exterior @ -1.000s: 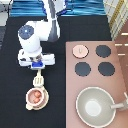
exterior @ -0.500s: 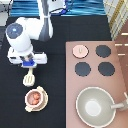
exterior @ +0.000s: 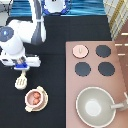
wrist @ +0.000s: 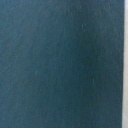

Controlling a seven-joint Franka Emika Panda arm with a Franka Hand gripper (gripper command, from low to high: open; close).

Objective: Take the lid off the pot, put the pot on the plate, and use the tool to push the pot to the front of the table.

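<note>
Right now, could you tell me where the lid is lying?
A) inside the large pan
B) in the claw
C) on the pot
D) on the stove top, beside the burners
D: the lid lies on the stove top, while the pot sits uncovered on the plate, and the claw is by the tool.

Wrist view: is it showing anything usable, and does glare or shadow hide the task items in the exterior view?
Wrist view: only a flat, featureless dark blue-grey surface, nothing to identify. Exterior view: even light, no glare; the claw holds the tool above the black table, while the pot on the plate and the lid on the stove read clearly.
</note>
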